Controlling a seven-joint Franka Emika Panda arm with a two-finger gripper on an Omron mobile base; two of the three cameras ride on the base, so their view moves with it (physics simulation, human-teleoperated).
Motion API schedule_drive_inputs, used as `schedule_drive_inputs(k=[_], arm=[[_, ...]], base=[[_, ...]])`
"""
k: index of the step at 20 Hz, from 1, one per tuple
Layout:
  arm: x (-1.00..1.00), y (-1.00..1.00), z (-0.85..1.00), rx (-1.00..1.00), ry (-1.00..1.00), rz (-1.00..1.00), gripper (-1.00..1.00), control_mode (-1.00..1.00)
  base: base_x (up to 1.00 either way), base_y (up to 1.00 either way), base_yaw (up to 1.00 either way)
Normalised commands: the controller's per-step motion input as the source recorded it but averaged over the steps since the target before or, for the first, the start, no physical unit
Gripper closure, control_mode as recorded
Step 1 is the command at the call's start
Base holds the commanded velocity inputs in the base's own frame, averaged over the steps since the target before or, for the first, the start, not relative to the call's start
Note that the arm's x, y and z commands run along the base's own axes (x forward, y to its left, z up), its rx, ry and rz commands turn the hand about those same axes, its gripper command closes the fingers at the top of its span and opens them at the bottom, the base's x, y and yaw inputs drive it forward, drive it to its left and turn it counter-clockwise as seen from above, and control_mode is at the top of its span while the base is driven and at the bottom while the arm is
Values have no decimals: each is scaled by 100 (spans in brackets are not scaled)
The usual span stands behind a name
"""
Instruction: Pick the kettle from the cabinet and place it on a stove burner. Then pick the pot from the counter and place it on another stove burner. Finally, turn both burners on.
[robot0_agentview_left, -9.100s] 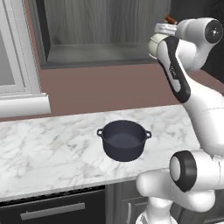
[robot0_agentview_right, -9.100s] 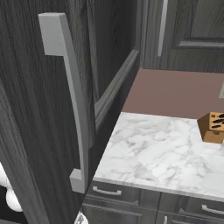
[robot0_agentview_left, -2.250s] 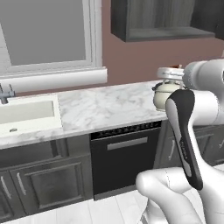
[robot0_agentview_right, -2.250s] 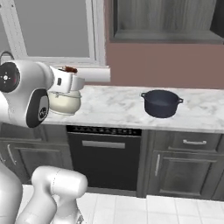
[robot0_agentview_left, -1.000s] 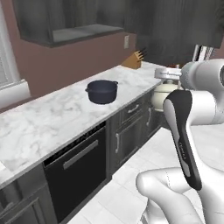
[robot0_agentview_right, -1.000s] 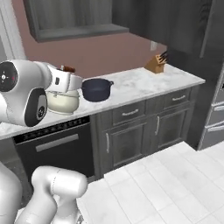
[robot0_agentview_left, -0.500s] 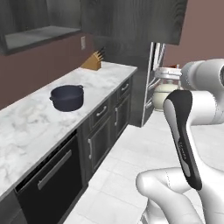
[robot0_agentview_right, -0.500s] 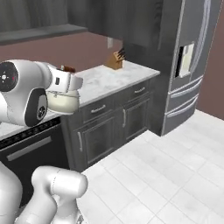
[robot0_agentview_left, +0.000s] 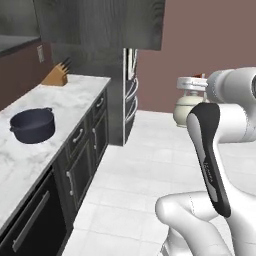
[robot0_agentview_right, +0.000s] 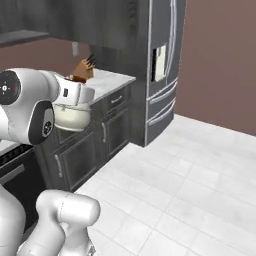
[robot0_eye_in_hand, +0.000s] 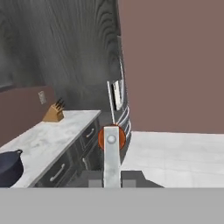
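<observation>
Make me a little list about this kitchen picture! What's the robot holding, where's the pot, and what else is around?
held thing: kettle, cream-white, carried in the air beside the arm, over the floor
end effector: shut on the kettle's handle
pot: dark, no lid, sitting on the counter
knife block: at the far end of the counter
fridge: tall, dark, just past the counter
floor: white tiles
task so far: kettle not yet on a burner, pot not picked up
</observation>
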Motion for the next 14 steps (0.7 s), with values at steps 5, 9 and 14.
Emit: schedule_drive_inputs(k=[5,9,14], arm=[[0,0,0,0,0,0,100,100],[0,0,0,0,0,0,100,100],[0,0,0,0,0,0,100,100]], base=[[-5,17,-46],[-4,18,-47],[-6,18,-46]])
